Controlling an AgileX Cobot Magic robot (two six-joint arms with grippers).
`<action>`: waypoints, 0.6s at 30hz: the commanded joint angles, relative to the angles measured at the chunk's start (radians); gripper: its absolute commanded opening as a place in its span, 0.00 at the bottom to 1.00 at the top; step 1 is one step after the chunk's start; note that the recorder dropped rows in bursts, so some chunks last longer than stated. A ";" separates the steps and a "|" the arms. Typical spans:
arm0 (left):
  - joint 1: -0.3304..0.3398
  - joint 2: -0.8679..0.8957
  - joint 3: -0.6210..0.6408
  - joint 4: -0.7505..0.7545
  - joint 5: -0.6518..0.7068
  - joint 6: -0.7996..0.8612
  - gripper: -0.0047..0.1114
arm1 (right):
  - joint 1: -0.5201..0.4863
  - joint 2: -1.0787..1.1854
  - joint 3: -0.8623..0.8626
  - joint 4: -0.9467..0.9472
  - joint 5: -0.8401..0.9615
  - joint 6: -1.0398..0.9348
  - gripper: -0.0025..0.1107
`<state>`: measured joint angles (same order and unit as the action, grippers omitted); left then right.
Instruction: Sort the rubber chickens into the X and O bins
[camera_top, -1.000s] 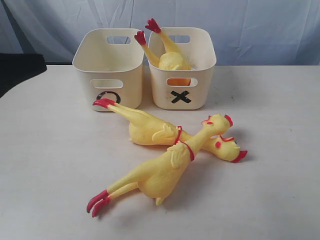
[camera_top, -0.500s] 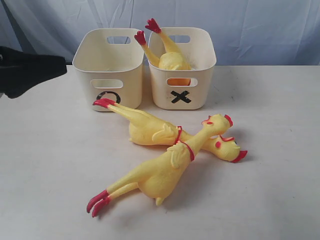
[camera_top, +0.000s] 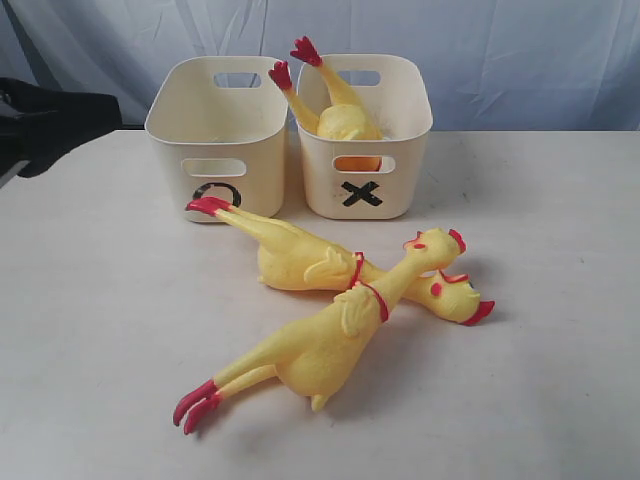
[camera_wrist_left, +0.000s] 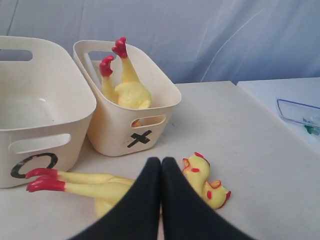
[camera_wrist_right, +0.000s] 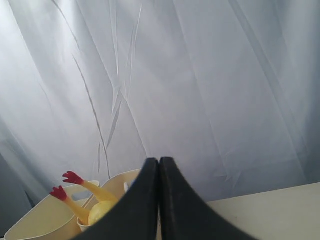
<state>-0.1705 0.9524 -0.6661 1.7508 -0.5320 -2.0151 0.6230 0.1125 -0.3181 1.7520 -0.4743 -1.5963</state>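
Two rubber chickens lie crossed on the white table. The front one (camera_top: 320, 345) has its red feet toward the near left, and the rear one (camera_top: 295, 262) has its feet by the O bin (camera_top: 215, 125). A third chicken (camera_top: 340, 115) stands head-down in the X bin (camera_top: 365, 150), feet sticking up. My left gripper (camera_top: 105, 115) is a black shape at the left edge, well apart from the chickens. In the left wrist view the left gripper (camera_wrist_left: 161, 162) is shut and empty. The right gripper (camera_wrist_right: 159, 161) is shut and empty, facing the curtain above the bins.
A pale blue-grey curtain (camera_top: 500, 50) hangs right behind the bins. In the left wrist view a clear tray (camera_wrist_left: 300, 112) sits on a separate white surface beyond the table's edge. Both bins (camera_wrist_left: 40, 100) stand side by side, touching.
The black left arm came in from the left edge a moment ago. It has since pulled back slightly. The chickens and bins have not moved.
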 joint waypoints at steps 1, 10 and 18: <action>-0.010 0.014 -0.003 -0.025 0.024 -0.006 0.04 | -0.005 -0.007 0.004 -0.008 -0.003 -0.002 0.01; -0.037 0.020 0.052 -0.612 -0.095 0.618 0.04 | -0.005 -0.007 0.004 -0.008 -0.008 -0.002 0.01; -0.191 0.023 0.105 -1.255 0.185 1.191 0.04 | -0.005 -0.007 0.004 -0.008 -0.008 -0.002 0.01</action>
<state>-0.3065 0.9706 -0.5708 0.7071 -0.4894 -1.0062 0.6230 0.1125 -0.3181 1.7520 -0.4763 -1.5963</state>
